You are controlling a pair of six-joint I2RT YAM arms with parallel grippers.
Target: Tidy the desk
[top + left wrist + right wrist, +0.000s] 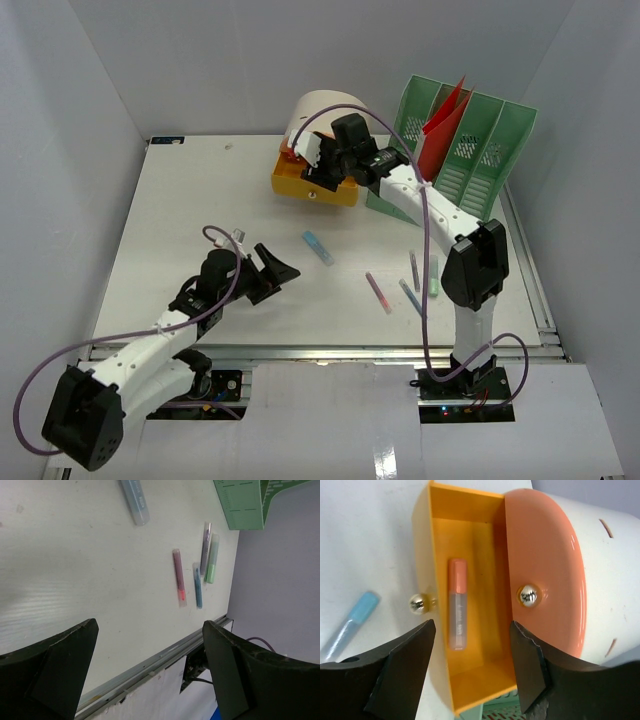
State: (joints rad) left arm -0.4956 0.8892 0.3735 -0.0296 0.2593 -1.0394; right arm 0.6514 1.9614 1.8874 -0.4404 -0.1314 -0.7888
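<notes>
I am watching the right gripper (471, 624) most closely, because it is hanging directly over the open yellow drawer (465, 500) of the cream drawer unit (600, 570). Its two fingers are reaching down on either side of the orange-capped pen (457, 605) lying inside. If I bring it lower without centring it, I am expecting one finger to catch the drawer's side wall. The other could knock the salmon front (545, 550) of the drawer above, and that might shove the whole unit across the desk (200, 200). Pushing the drawer shut at an angle is another worry, since I judge the unit could slide or turn rather than let the drawer close. I am also thinking of the four pens (410, 285) lying close together near the desk's front rail, where a clumsy sweep could roll one off the edge. The light-blue pen (318, 247) is lying apart from them, mid-desk. The right gripper is standing wide open, gripping nothing and touching nothing that I can see. The left gripper (150, 625) is hovering over bare desk, likewise spread wide and empty.
</notes>
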